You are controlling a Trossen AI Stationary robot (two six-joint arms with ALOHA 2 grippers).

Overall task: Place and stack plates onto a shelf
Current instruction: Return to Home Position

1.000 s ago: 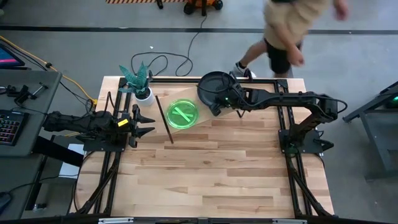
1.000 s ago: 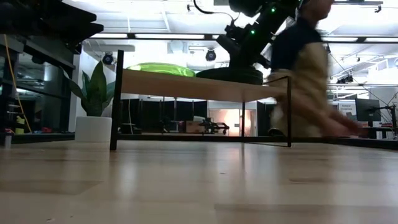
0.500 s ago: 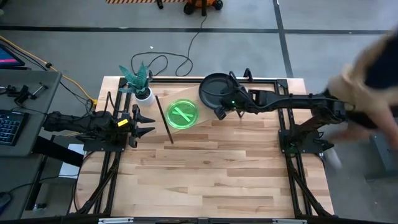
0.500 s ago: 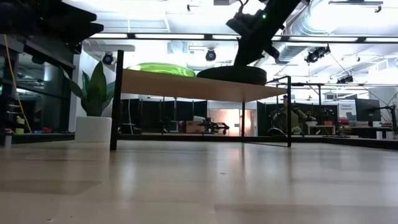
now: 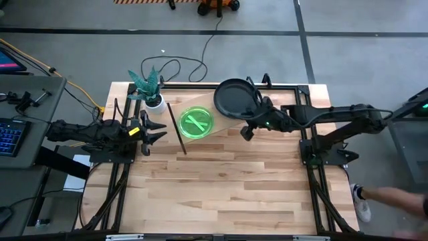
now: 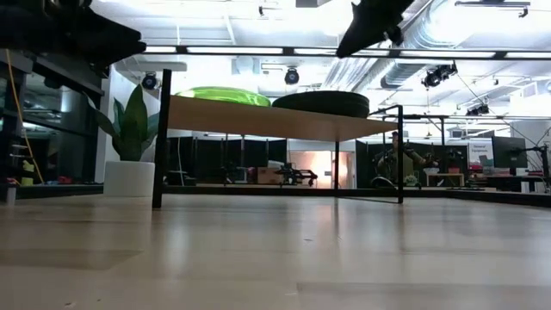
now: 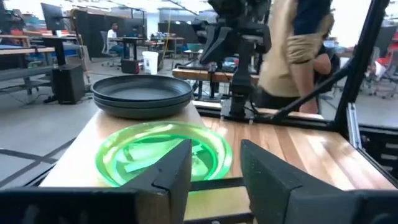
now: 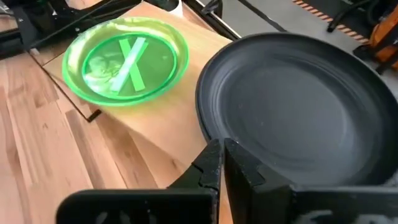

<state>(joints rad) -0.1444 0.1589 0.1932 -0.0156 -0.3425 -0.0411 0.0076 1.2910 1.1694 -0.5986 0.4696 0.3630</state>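
- Left wrist view, nearest: the left gripper (image 7: 214,174) is held well above the table's left side. Its two dark fingers are partly open with nothing between them.
- Just beyond it: the light wooden shelf board on thin black legs (image 8: 161,130) stands on the butcher-block tabletop (image 5: 227,187).
- On the nearer part of the board: the stack of translucent bright green round plates (image 7: 163,152) lies flat, with an X-shaped mark showing in the top plate.
- Next along the board: the stack of matte dark grey round plates with raised rims (image 7: 142,93) lies flat, just beside the green stack but apart from it. At least two rims show, one upon the other.
- Past the dark stack: the right gripper (image 5: 245,132) is at the shelf's edge, just beside the dark rim in the high view. In the low view it is raised well above the board. Its fingers are pressed together and hold nothing.
- At the table's corner: a green-leaved plant in a white pot (image 5: 155,100) stands near the shelf end that carries the green stack.
- Farthest: a person in a tan top (image 7: 298,43) stands beyond the table's edge.
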